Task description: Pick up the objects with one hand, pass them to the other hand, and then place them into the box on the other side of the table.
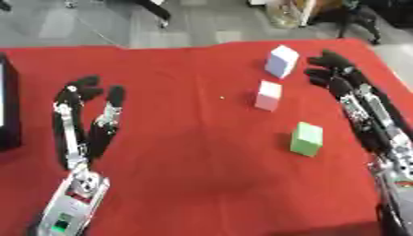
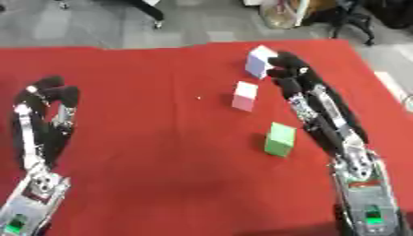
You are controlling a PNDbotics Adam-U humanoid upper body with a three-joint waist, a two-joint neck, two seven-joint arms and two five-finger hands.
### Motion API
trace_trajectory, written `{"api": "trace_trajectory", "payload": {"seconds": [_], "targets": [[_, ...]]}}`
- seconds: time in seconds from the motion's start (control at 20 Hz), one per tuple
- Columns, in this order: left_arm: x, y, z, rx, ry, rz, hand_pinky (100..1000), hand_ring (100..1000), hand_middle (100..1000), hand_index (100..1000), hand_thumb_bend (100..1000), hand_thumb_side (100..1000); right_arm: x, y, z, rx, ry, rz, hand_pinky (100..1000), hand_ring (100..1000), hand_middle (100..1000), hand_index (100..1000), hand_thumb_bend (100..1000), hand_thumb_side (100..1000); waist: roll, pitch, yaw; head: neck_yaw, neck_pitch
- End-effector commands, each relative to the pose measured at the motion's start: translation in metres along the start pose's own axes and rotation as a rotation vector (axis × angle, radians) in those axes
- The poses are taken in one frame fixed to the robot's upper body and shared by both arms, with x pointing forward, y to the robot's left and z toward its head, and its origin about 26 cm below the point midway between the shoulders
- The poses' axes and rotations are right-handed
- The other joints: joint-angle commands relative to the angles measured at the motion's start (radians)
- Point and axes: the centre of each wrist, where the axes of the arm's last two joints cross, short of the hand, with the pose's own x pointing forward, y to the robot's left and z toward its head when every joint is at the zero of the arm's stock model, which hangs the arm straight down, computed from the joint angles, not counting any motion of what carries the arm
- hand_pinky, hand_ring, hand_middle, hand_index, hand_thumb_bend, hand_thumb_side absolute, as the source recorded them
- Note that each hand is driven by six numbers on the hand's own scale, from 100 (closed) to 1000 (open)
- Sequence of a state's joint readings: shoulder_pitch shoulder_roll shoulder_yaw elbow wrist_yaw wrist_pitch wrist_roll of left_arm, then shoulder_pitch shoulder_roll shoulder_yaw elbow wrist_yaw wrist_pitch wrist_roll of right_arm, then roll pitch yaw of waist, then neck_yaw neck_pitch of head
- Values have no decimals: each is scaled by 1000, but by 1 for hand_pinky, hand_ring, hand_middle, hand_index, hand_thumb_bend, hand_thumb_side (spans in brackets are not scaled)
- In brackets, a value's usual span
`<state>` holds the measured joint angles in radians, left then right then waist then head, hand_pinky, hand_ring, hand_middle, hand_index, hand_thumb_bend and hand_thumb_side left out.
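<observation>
you're at the very start of a pick: none of the three blocks is in a hand yet. your right hand (image 2: 303, 92) is stretched out over the red tablecloth (image 1: 193, 152), fingers straight and open, holding nothing, its fingertips well above the table. the pale lilac block (image 1: 281, 61) stands at the far right of the table. the pink block (image 1: 268, 95) stands a little nearer to you and to the left of that hand, and the green block (image 1: 306, 138) nearer still, close by the right forearm. all three stand apart from each other.

your left hand (image 1: 85, 115) rests idle on the left side of the cloth, fingers up and relaxed, open and empty, well apart from the blocks.

the next move, as i judge it, asks you to bring the right hand's fingers and thumb round the lilac block, lift it, then carry it toward the middle for the left hand to take. keep clear of the pink block as you curl in, since it stands near.

the left eye view shows a dark box (image 1: 8, 106) at the left edge of the table, likely the target; the right eye view cuts it off. the right eye view, in turn, shows the right hand whole.
</observation>
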<state>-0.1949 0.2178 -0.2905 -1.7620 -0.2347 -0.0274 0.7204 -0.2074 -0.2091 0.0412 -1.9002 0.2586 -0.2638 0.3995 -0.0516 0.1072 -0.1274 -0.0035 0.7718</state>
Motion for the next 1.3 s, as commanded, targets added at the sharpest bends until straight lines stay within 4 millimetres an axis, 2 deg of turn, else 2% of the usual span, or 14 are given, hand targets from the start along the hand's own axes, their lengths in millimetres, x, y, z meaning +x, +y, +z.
{"api": "trace_trajectory", "payload": {"seconds": [0.05,0.2,0.5,0.9,1.3], "targets": [[3,-1,-2,-18,-16,1,740,597,598,683,705,721,-5,-16,5,135,29,150,899,901,913,1000,125,802,-4,8,4,-14,-2],[3,-1,-2,-24,-16,-4,739,595,596,682,704,721,-15,-24,9,247,77,270,904,907,918,1000,199,756,-6,7,5,-24,-2],[2,-2,0,-48,-5,-11,738,592,592,680,703,725,-29,-33,4,415,122,441,910,912,924,1000,241,758,-4,7,7,-39,-2],[2,-3,1,-62,-1,-20,736,590,590,679,698,729,-51,-30,2,575,204,508,912,913,929,1000,266,779,-4,10,11,-51,-2],[3,-3,1,-67,5,-23,735,588,587,678,689,733,-67,-23,0,611,266,545,910,908,919,1000,274,781,-4,8,16,-58,-2]]}}
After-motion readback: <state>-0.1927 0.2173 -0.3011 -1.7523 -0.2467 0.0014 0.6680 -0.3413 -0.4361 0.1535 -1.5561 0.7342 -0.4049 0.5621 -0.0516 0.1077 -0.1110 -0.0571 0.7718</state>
